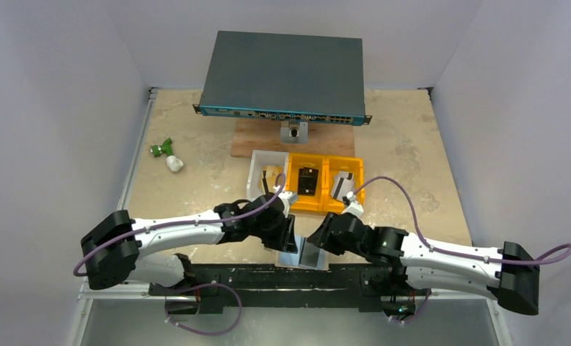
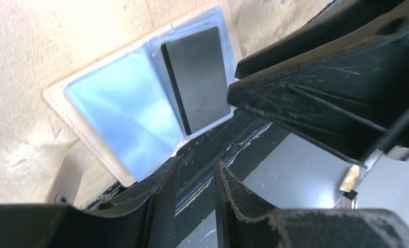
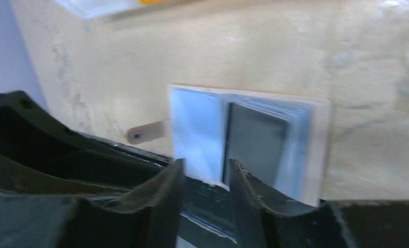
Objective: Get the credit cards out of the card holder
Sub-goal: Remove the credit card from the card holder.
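the card holder (image 2: 121, 106) lay open and flat on the table (image 2: 32, 46), just ahead of the left gripper (image 2: 196, 165), with its near edge at the black rail (image 2: 218, 137) along the table front. a dark card (image 2: 200, 77) sat in the clear sleeve of the panel to that gripper's right. the left gripper's fingers stood narrowly parted with nothing between them. the right gripper (image 3: 207, 166) was likewise a little apart and empty, with the holder just beyond its tips and the card ahead and slightly right.

the likely trouble was the sleeve. the card looked fully seated in slick plastic, with no edge standing proud for a fingertip to catch, so a pinch could close on sleeve and card together and lift the whole holder. nothing pinned the holder down, so a push from either gripper could slide it, and from its place at the rail it could slip off the front. the grippers were near each other, so a careless reach could knock one into the other. the tab (image 3: 145, 133) left of the right gripper could also snag.
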`<control>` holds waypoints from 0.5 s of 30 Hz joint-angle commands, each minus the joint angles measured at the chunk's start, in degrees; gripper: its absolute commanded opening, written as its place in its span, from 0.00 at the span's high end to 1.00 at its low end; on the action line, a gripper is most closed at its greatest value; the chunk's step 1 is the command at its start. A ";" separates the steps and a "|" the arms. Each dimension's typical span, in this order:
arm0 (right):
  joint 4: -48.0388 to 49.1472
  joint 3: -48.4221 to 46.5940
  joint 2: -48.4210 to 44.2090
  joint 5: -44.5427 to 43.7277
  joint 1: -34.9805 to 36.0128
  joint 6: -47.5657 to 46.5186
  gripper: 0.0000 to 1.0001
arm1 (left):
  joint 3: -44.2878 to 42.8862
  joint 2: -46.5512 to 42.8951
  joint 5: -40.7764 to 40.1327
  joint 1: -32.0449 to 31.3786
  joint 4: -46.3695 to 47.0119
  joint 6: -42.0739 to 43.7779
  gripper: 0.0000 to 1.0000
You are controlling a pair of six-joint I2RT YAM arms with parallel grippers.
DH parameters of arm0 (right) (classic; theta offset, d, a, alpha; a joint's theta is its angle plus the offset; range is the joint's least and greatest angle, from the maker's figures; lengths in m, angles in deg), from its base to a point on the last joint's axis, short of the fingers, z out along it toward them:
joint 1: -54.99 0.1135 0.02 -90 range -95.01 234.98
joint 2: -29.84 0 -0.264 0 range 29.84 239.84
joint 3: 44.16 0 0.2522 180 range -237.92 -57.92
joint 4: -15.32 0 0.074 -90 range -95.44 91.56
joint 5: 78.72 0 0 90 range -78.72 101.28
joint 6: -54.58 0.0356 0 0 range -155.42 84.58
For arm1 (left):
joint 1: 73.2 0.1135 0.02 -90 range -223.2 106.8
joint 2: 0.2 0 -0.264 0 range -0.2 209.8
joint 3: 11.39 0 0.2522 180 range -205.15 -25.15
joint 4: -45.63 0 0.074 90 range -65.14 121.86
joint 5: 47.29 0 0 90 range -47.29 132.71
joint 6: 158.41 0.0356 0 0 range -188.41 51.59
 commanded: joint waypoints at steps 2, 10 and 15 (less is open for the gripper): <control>-7.31 1.93 -2.04 -1.65 0.08 0.05 0.68 | -0.43 3.68 7.26 3.01 10.19 -2.54 0.70; -10.18 1.62 -1.69 1.01 0.08 -4.08 0.75 | -0.44 9.11 11.21 4.06 13.42 -2.58 0.71; -7.00 1.62 0.81 2.22 0.08 -5.42 0.78 | 0.46 10.94 11.39 4.24 14.57 -3.19 0.72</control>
